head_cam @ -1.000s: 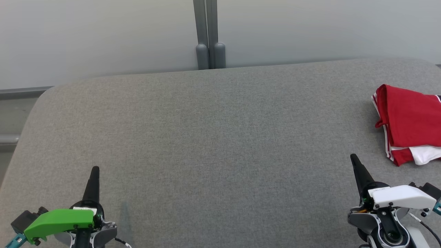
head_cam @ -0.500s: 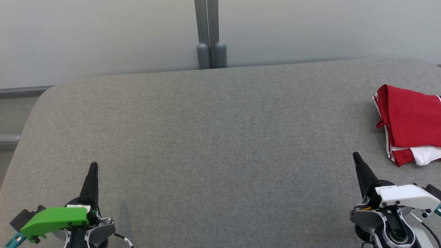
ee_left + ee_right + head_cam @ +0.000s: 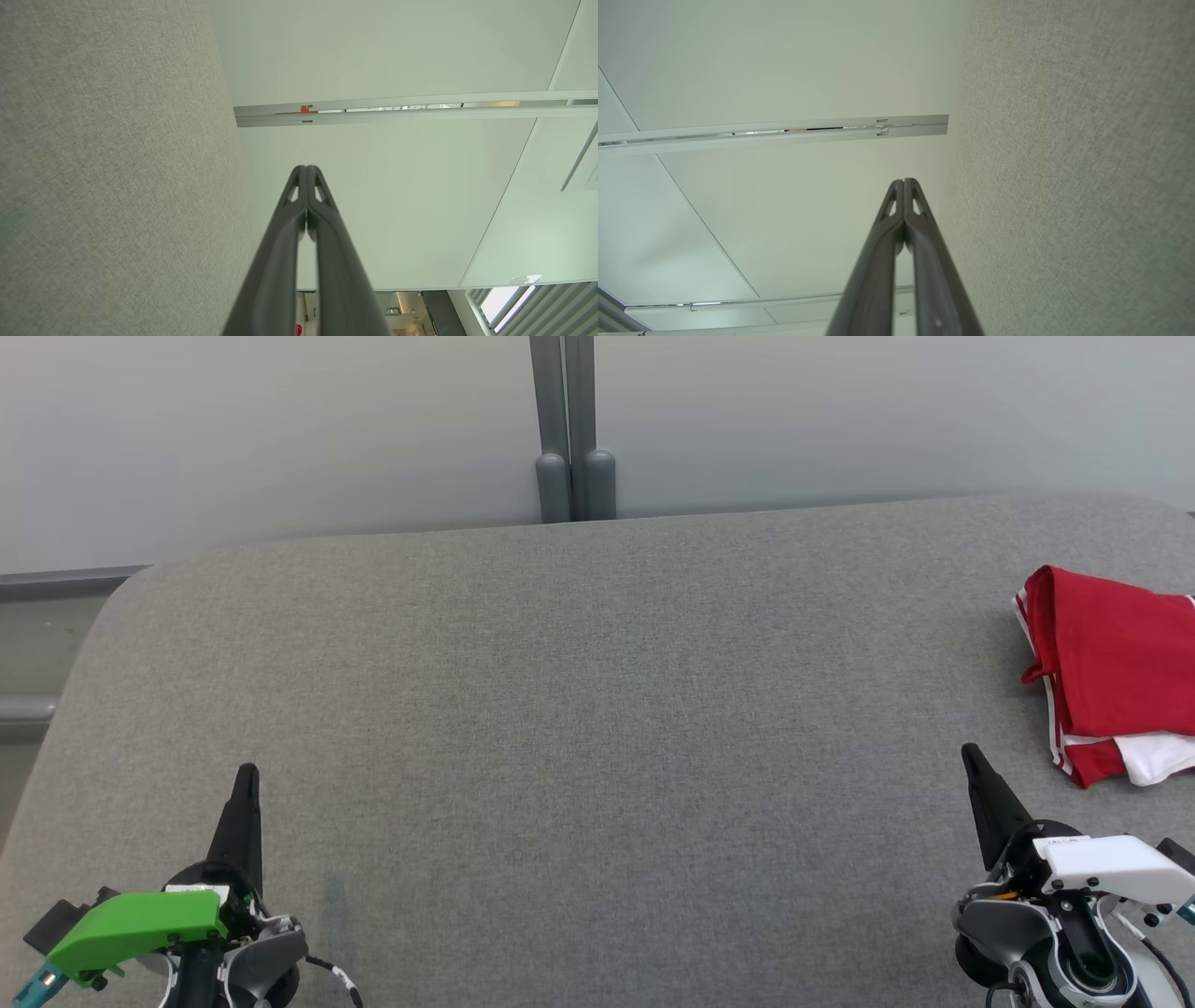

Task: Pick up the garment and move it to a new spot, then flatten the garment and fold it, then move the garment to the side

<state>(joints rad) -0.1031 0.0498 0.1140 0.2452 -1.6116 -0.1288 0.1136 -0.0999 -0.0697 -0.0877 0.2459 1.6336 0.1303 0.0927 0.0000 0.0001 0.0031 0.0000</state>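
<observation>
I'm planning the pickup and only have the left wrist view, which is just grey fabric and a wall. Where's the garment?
Observer: The red garment, with white trim, lies at the far right of the grey padded table, partly cut off by the head view's edge.
Operator: Is either tool touching it?
Observer: No. The right tool is the nearest, shut, apart from the cloth and on the robot's side of it.
Operator: Where's my left tool relative to it?
Observer: The left tool sits at the lower left of the head view, across the table from the garment.
</observation>
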